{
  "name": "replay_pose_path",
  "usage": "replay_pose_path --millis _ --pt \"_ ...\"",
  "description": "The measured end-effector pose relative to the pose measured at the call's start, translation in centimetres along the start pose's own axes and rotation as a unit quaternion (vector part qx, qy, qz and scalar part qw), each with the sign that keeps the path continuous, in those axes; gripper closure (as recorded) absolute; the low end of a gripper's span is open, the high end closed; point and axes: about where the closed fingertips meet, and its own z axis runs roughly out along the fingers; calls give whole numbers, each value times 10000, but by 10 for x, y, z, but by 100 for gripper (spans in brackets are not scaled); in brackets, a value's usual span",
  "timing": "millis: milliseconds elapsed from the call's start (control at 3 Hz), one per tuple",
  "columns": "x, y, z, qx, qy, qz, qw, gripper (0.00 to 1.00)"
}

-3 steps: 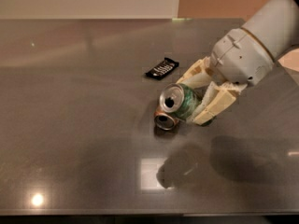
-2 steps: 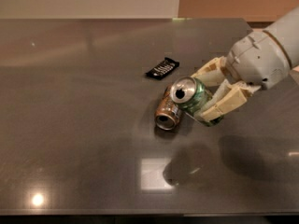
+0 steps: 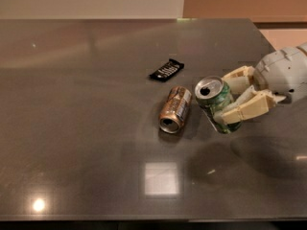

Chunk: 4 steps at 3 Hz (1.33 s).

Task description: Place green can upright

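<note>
A dark, glossy surface point(image 3: 72, 128) carries two loose items beside the robot's work. A gold-brown can point(image 3: 175, 109) lies on its side just left of the green can point(image 3: 216, 99), its open end turned toward the camera and its length running away from it. A small black packet point(image 3: 166, 70) lies flat farther back, apart from both cans. The gold-brown can sits close by but does not touch the green one.

The gripper point(image 3: 224, 97) reaches in from the right edge, its pale fingers point(image 3: 244, 110) clamped on the green can's body, one behind it and one in front. The green can is at right of centre, tilted, neither flat nor upright. Its silver top faces up and to the left, toward the camera, while its base points down and to the right. A blurred shadow falls on the surface in front of it.
</note>
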Motion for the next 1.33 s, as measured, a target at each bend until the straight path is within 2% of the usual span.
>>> replay_pose_path --millis 333,667,1333 --pt "12 -3 -6 155 -460 28 9988 100" --pt "21 -6 -7 226 -832 -73 9962 100" --pt "36 -12 -15 358 -1364 -91 9900 100"
